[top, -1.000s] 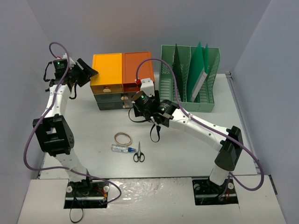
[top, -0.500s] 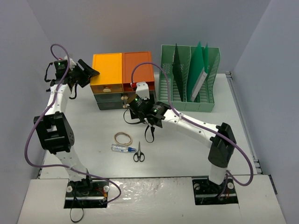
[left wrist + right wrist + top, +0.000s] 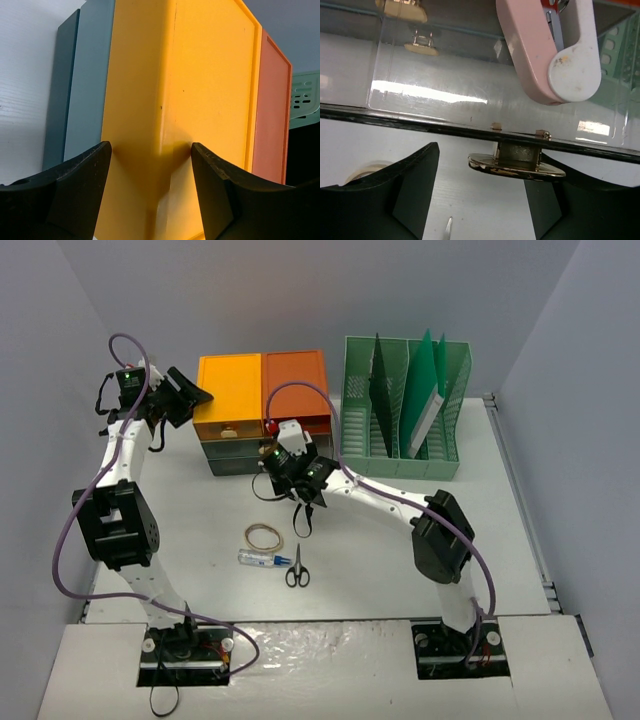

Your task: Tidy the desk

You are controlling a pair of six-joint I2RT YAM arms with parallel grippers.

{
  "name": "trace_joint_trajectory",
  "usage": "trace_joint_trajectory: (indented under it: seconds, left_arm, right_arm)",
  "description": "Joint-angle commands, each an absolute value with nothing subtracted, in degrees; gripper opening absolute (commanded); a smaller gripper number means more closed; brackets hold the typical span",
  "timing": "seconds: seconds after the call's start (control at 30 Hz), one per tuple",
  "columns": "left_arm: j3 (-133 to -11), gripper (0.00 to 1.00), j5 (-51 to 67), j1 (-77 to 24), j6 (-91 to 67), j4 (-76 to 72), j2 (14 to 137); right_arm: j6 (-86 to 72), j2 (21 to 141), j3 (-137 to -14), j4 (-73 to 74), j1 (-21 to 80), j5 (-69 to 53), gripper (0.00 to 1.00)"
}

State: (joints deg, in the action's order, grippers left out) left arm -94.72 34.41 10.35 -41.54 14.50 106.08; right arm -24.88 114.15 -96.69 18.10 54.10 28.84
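Desk (image 3: 400, 540) spreads off-white beneath both arms; right gripper (image 3: 485, 167), open and empty, flanks the brass handle (image 3: 516, 164) of a clear drawer (image 3: 460, 95), left gripper (image 3: 150, 152), open and empty, faces a yellow box (image 3: 205, 75); an off-centre close could slip off the handle.

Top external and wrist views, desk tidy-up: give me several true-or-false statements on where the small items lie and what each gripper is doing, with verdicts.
1. The scissors lie on the desk. True.
2. The left gripper holds the scissors. False: it is open and empty, at the yellow drawer unit.
3. The roll of tape lies on top of the yellow drawer unit. False: it lies on the desk, near the scissors.
4. The right gripper is open, straddling a gold drawer handle. True.
5. A pink stapler lies in the clear drawer. True.
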Motion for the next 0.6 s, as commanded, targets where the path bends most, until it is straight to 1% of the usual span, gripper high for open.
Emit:
trace_joint_trajectory:
  seconds: [0.0, 0.23, 0.57]
  left_arm:
    - [-96.50, 0.61, 32.68, 10.46, -37.94, 18.92, 104.52]
    - [-96.50, 0.61, 32.26, 10.46, -37.27, 19.60, 104.33]
    - [-95.98, 0.61, 31.73, 10.46, -36.30, 20.57, 103.80]
  right_arm:
    - [-20.88, 114.99, -104.03, 14.21, 50.42, 31.45, 0.63]
    - [-18.29, 119.33, -110.36, 14.15, 46.17, 30.42, 0.63]
    - [-16.70, 125.41, -117.60, 14.06, 43.60, 27.69, 0.63]
